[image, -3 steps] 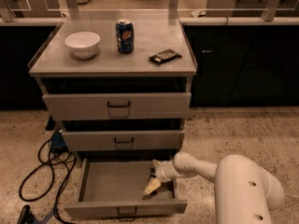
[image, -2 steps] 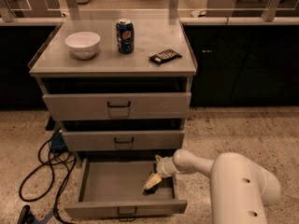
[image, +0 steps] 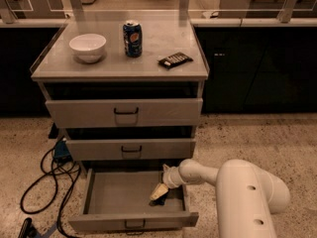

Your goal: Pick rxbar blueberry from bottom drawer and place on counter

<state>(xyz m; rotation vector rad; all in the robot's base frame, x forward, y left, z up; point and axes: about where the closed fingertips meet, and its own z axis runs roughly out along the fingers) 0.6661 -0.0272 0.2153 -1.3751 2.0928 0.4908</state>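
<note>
Change since the earlier frames: the arm's wrist and its bulky white forearm have shifted slightly to the left. The gripper (image: 158,192) remains low over the right part of the drawer floor, almost where it was, and nothing on the cabinet top has moved.

The rxbar blueberry (image: 162,203) shows only as a small dark patch on the drawer floor. It lies directly beneath the gripper and just toward the drawer front, touching it or very nearly so. Most of the bar is covered, so its long axis cannot be read with confidence.

The relation governing the coming move is judged to be vertical: the bar lies below the tool rather than to one side. The single arm reaches it from the right, slanting down and leftward. Whether the gripper is open or closed, or already has hold of the bar, cannot be told from this view.

The bottom drawer (image: 111,197) is pulled well out. The middle drawer (image: 131,148) and top drawer (image: 124,112) above it stand slightly forward.

The counter (image: 148,69), the destination, carries a white bowl (image: 87,47), a Pepsi can (image: 132,38) and a dark bar with white markings (image: 175,59). Black cables (image: 44,182) lie on the speckled floor to the left of the cabinet.
</note>
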